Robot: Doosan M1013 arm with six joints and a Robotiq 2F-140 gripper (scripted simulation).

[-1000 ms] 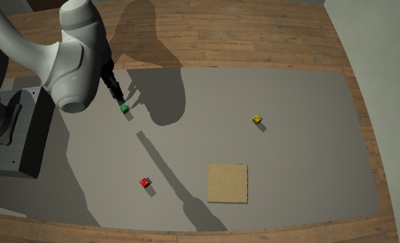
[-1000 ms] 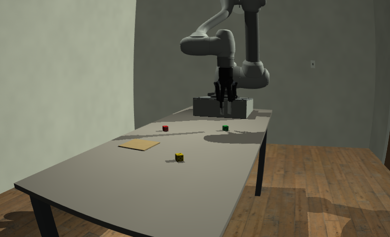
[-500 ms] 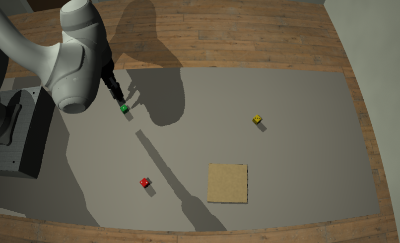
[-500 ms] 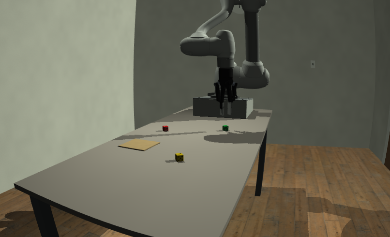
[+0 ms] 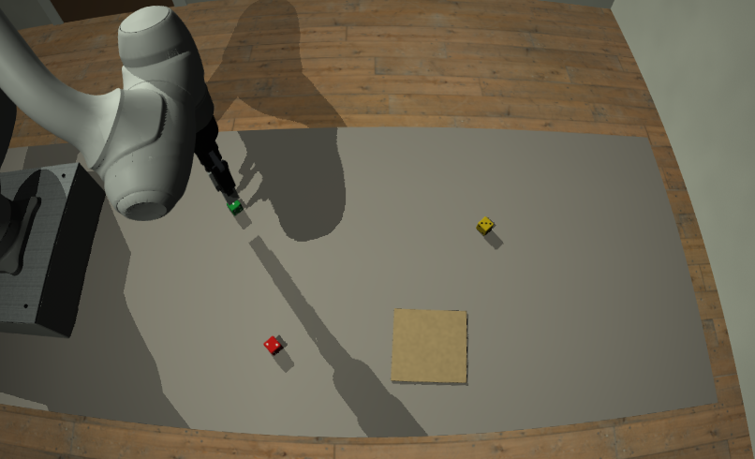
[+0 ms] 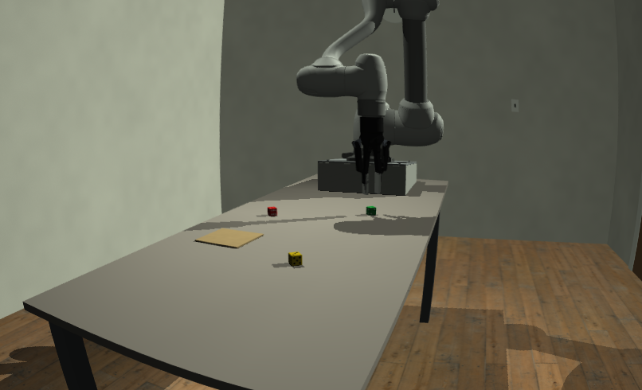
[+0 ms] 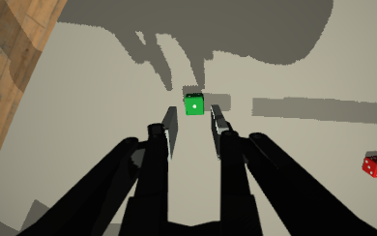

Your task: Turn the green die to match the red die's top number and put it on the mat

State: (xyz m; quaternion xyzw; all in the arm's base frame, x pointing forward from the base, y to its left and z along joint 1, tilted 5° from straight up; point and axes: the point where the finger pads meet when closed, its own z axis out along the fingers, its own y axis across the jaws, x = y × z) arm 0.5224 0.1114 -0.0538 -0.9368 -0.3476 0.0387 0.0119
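Wrist view has my claw [image 7: 193, 127] empty, jaws narrowed to a die-width gap above the green die [image 7: 193, 104] resting on the desk [image 7: 294, 160], so I'd descend centred, straddling opposite faces squarely.

Top view: you look steeply down from high above the whole surface [image 5: 540, 170]. Exterior view: you stand off its far end, low and distant, facing the arm's base block [image 6: 396, 175]. Wrist view: close, looking down past the pincer [image 7: 193, 127]. All three share the green die [image 5: 234, 207] and red die [image 5: 272, 344].
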